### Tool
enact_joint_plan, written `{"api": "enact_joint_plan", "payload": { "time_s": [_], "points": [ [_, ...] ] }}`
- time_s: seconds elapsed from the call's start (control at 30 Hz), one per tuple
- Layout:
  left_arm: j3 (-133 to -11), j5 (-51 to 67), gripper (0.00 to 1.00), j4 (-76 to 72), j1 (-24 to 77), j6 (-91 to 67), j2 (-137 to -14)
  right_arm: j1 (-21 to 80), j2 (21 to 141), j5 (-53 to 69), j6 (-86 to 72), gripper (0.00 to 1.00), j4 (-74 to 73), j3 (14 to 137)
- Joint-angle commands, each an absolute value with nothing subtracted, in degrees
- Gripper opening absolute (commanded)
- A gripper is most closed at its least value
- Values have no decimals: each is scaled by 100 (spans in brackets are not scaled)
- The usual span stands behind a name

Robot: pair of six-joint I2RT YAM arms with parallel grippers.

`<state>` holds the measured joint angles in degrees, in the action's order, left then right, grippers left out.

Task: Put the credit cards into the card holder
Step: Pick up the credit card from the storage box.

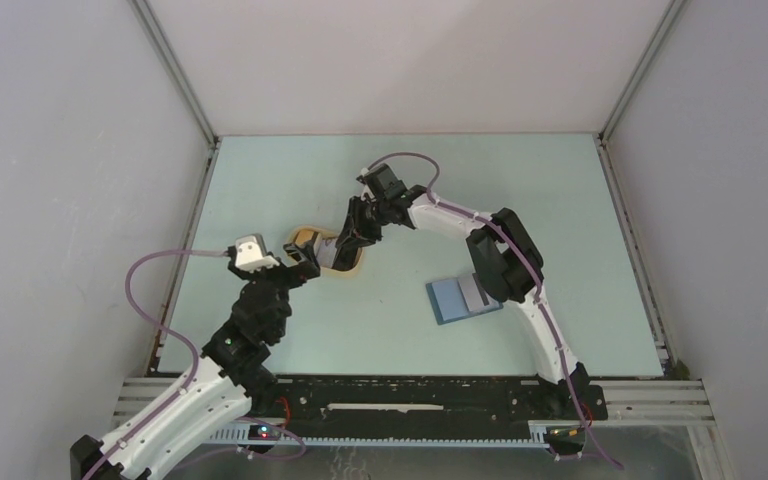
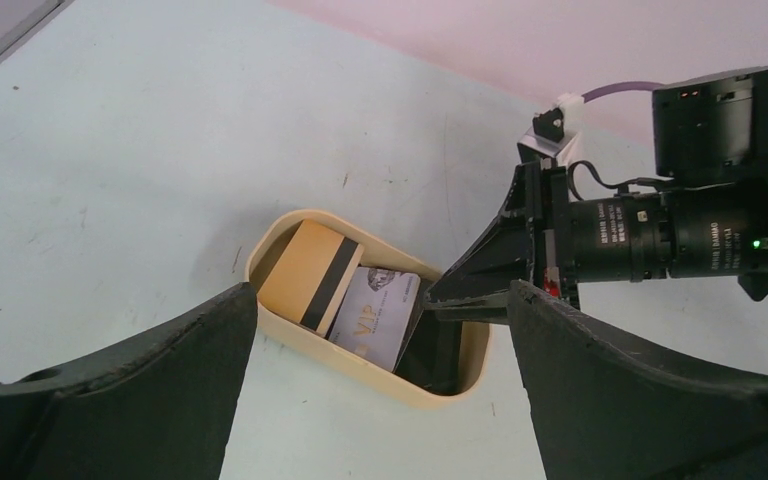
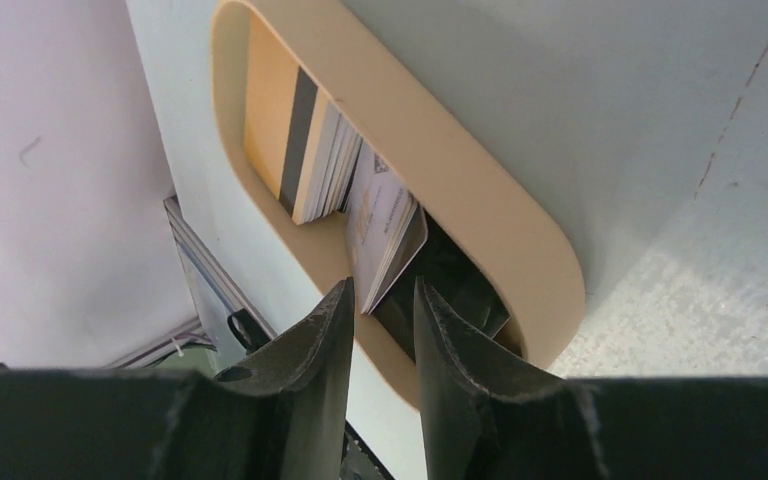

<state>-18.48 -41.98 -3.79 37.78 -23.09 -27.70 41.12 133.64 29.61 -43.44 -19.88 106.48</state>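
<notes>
The credit cards stand on edge in a tan oval tray (image 2: 360, 368): a gold card with a black stripe (image 2: 310, 275), a silver VIP card (image 2: 380, 315) and dark cards (image 3: 455, 285) behind it. My right gripper (image 3: 380, 290) reaches into the tray from above, its jaws narrowly open, with the silver card's (image 3: 385, 230) lower corner between the fingertips and a gap on both sides. My left gripper (image 2: 382, 295) hangs wide open just in front of the tray and holds nothing. The teal card holder (image 1: 450, 300) lies open on the table to the right, partly under the right arm.
The two grippers (image 1: 305, 262) (image 1: 352, 238) are close together over the tray (image 1: 347, 270). A grey strip (image 1: 475, 293) shows on the holder's right half. White walls and metal rails (image 1: 175, 80) bound the pale green table.
</notes>
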Motion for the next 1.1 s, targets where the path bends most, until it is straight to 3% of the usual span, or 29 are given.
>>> {"api": "enact_joint_plan", "payload": {
  "time_s": [0.0, 0.37, 0.83, 1.07],
  "points": [
    [-1649, -4412, 100, -613, 3744, -2408, -2669, 4157, 13494, 2788, -4521, 37, -1925, 10906],
    [-1638, -4421, 100, -615, 3743, -2408, -2642, 4159, 13690, 2812, -4628, 36, -1876, 11069],
    [-1644, -4412, 100, -615, 3744, -2405, -2671, 4080, 13571, 2926, -4564, 6, -1701, 10868],
    [-1644, -4408, 100, -615, 3744, -2407, -2659, 4007, 13332, 3083, -4611, 1, -1540, 10618]
  ]
}}
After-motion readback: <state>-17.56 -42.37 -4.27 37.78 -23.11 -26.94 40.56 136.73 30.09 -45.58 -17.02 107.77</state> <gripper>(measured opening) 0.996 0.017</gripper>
